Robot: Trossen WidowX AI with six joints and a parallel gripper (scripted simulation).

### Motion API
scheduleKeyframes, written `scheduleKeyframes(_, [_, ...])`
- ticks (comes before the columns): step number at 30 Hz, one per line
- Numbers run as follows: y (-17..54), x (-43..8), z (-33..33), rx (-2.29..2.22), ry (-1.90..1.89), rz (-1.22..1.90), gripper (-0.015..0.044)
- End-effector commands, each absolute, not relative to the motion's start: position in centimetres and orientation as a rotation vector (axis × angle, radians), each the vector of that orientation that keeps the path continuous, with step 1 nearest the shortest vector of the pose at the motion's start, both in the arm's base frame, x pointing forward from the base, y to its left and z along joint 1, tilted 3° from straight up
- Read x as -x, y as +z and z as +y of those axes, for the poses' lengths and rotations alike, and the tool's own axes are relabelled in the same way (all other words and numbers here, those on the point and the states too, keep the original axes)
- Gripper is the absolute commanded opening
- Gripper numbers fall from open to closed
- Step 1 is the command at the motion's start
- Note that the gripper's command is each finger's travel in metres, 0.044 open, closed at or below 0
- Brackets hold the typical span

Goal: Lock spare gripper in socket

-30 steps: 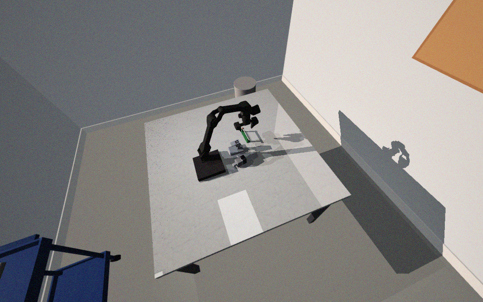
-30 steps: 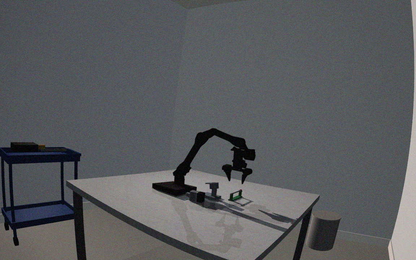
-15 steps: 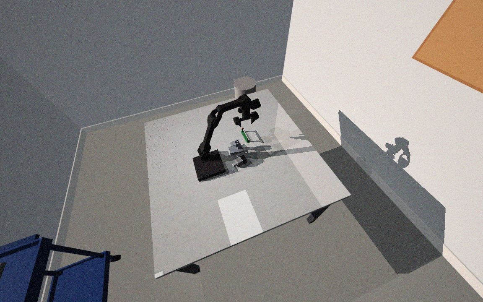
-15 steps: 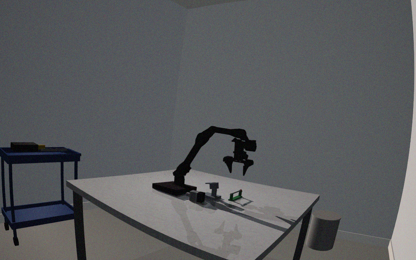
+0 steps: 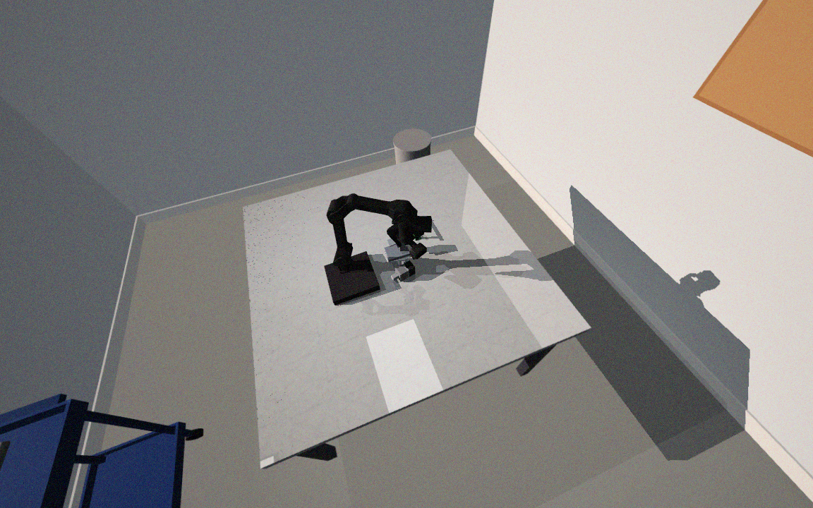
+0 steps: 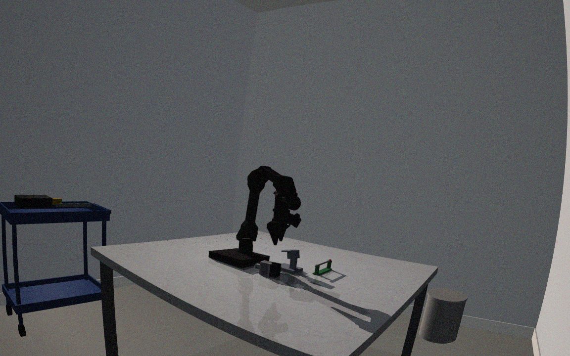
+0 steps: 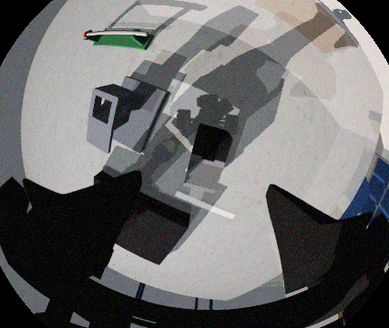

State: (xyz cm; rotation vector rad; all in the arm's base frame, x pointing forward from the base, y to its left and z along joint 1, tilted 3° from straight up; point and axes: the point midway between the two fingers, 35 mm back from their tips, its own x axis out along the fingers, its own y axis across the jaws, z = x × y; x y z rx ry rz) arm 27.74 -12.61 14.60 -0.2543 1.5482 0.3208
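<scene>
Counter point(image 5: 308, 353) point(image 6: 167, 265) point(image 7: 44, 114) beneath; hand point(image 5: 418, 251) point(image 6: 278, 242) point(image 7: 205, 185) wide, empty. Spare gripper point(image 5: 406, 271) point(image 6: 270, 268) point(image 7: 205, 185), inset from every edge, probably stiff, heavier: grip its block squarely. Lock pin point(image 6: 322, 264) point(image 7: 118, 33), cradled nearer the exterior view's right corner, likely light, slippery: pinch mid-shaft.

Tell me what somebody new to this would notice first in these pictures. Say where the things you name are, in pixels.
Probably the black arm point(image 5: 368, 203) point(image 6: 258, 179), arched over the pale table point(image 5: 308, 353) point(image 6: 180, 283) with its open hand point(image 5: 414, 262) point(image 6: 277, 242) point(image 7: 205, 185) pointing down. Next, the green cradle point(image 6: 322, 270) point(image 7: 121, 40), a small splash of color on the tabletop with a pale pin point(image 6: 322, 264) point(image 7: 118, 33) lying across its top. The blue cart point(image 5: 71, 442) point(image 6: 54, 217) stands out too, off to one side of the table.
</scene>
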Motion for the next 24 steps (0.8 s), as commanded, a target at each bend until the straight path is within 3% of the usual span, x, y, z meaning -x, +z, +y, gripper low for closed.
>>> scheduleKeyframes(1, [13.9, -25.5, -14.0, 0.138, 0.186, 1.576, 0.044])
scheduleKeyframes(24, [7.1, -25.8, -13.4, 0.138, 0.186, 1.575, 0.044])
